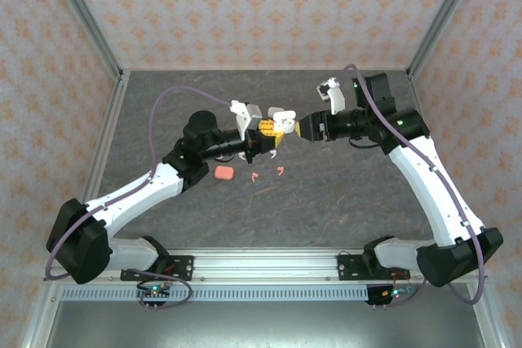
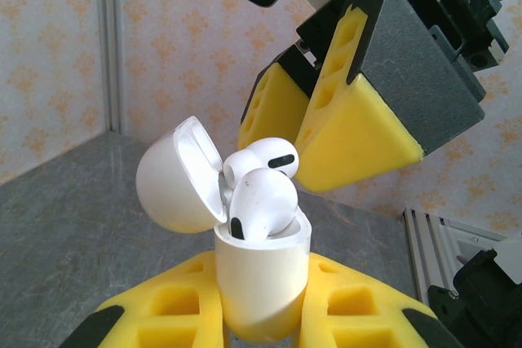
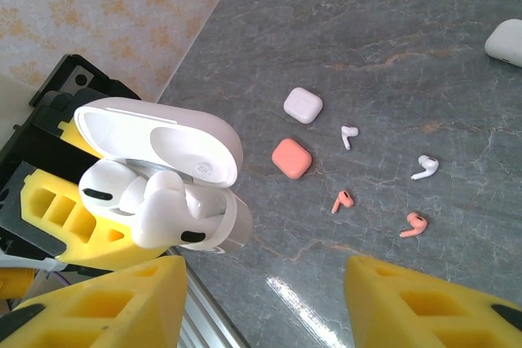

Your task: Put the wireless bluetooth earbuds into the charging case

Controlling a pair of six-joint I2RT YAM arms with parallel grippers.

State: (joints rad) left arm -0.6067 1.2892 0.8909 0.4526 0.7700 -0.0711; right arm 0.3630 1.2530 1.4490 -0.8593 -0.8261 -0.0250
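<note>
The left jaws are closed on the lower body of a white case [image 2: 261, 283], holding it upright above the tabletop [image 3: 391, 30] with its lid [image 2: 175, 177] swung open. 2 white earbuds [image 2: 261, 201] stand in its wells just above the left jaws. Their heads sit proud of the rim and crowd together, so they look part-seated rather than home. The right jaws are spread wide with nothing between them. Their yellow pads [image 2: 359, 128] hang just above and beyond the case mouth, close to the upper bud; I cannot tell if they touch it.

The step in hand seems to be seating these 2. To do it well, the right jaws should come down along the line of the wells and press gently on 1 head at a time with 1 pad. They should steer clear of the lid so it isn't forced back on its hinge. The left jaws need a firm, level hold, because the case looks smooth and rounded and could twist under an off-centre push.

Below the right jaws, the tabletop carries a small white case [image 3: 303, 105] and a salmon case [image 3: 291, 157] close together. Just beside them lie a loose white bud [image 3: 349, 134], a second white bud [image 3: 424, 167] and 2 salmon buds [image 3: 342, 200]. A far white case [image 3: 506, 42] lies well apart. None of these sits between the 2 sets of jaws. The open lid is the only thing near the pressing path.
</note>
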